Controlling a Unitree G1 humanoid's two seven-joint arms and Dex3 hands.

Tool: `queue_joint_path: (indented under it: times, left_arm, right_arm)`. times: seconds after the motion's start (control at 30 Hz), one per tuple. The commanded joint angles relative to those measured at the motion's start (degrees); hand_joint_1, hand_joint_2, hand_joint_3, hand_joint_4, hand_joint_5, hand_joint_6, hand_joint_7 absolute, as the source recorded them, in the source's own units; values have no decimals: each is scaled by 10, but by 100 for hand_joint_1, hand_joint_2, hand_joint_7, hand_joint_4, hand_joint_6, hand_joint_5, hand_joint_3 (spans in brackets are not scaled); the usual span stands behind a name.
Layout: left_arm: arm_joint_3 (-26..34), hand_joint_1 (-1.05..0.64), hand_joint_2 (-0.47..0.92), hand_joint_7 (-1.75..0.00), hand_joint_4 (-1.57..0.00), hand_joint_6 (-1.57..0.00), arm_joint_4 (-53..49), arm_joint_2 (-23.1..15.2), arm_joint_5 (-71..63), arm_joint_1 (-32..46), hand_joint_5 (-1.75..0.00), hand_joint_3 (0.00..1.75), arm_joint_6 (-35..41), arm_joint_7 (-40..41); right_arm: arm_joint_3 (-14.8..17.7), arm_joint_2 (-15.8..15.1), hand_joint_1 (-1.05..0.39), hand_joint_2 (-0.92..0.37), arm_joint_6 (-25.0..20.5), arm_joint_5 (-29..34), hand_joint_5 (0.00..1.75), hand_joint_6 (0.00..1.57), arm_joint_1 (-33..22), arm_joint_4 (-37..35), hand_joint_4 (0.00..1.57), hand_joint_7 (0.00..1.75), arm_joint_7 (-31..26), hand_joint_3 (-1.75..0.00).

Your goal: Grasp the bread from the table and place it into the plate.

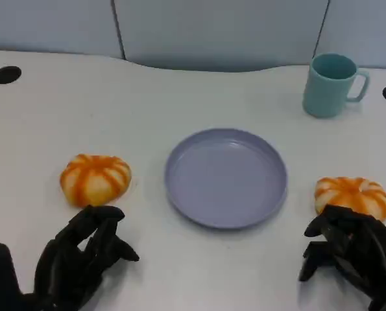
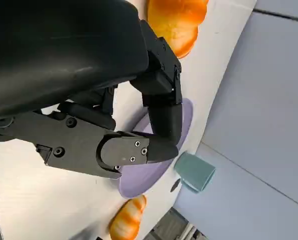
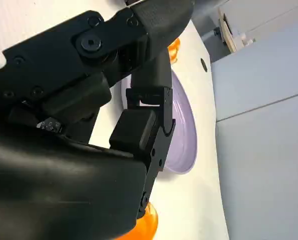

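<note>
Head view: white desk [image 1: 63, 110]; purple plate [image 1: 226, 176] at frame centre with nothing on it. One orange-striped bread roll [image 1: 95, 179] lies left of the plate, a second bread roll [image 1: 351, 195] at right. Teal mug [image 1: 331, 85] stands upper right. Left hand [image 1: 82, 256], lower left, sits just below the left roll, fingers curled inward, holding nothing. Right hand [image 1: 351, 249], lower right, fingers bent, tips at the near edge of the right roll; contact cannot be told. Left wrist view: left hand [image 2: 138, 125] fingers folded over nothing; roll [image 2: 179, 20] at top, plate [image 2: 138, 182] and mug [image 2: 195, 172] beyond, second roll [image 2: 126, 220] at bottom. Right wrist view: right hand [image 3: 138, 115] fingers bent in front of the plate [image 3: 184, 135]; roll [image 3: 143, 227] at bottom edge.
</note>
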State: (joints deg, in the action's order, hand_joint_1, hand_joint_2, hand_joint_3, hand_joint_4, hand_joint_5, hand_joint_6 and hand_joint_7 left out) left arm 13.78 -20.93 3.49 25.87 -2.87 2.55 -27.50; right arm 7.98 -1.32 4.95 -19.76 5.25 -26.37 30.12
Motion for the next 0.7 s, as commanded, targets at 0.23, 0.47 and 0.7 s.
queue_joint_path:
  times: [0.23, 0.47, 0.7]
  left_arm:
    - [1, -46, 92, -128, -61, -52, 9, -10, -7, 3, -170, 35, -13, 13]
    - [-13, -43, 92, -79, -58, -61, -14, -4, -71, 6, -151, 35, -177, 11]
    - [-35, -41, 92, -38, -50, -55, -16, -24, -205, 8, -121, 25, -376, 91]
  right_arm:
    - [3, -5, -95, -82, 1, 0, 91, 123, -1, 2, 140, 82, -2, 0]
    - [-1, -4, -95, -82, 3, 4, 90, 123, -5, 8, 140, 82, -6, 0]
    - [1, 0, -95, -80, -2, -1, 90, 123, -6, 11, 140, 81, -9, 0]
